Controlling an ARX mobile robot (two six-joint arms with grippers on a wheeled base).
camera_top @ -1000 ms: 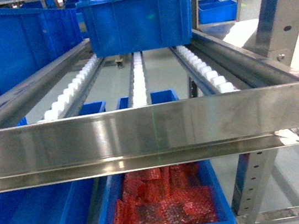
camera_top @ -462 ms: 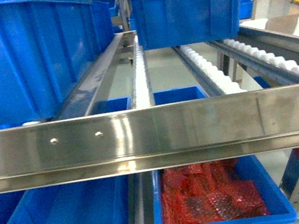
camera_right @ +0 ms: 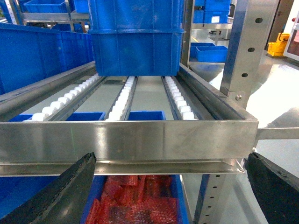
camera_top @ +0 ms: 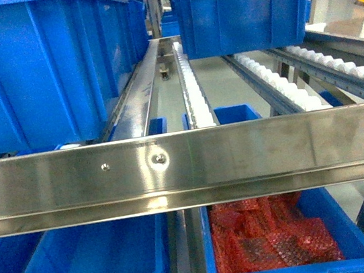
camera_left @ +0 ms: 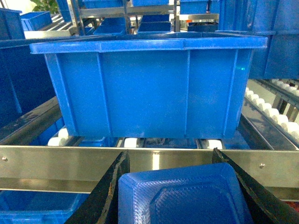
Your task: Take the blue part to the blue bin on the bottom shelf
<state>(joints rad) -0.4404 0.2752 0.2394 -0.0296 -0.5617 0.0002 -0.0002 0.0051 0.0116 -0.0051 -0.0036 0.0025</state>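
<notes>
**Rack view slid rightward; blue part held, bins now below**

Head: shifted sideways against earlier frames; empty blue bin now at 7 o'clock under front rail, red-filled bin at 5. No grippers visible.

Left wrist: left gripper clamped on blue part, rail just ahead, big bin at 12.

Right wrist: right gripper spread wide, empty; red-filled bin beneath rail.

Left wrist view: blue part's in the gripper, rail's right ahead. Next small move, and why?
Probably lower the left gripper below the front rail. It holds the blue part level with the rail, facing the big blue bin on the rollers above. In the head view, the empty blue bin sits under that rail, beside the bin of red parts.
</notes>
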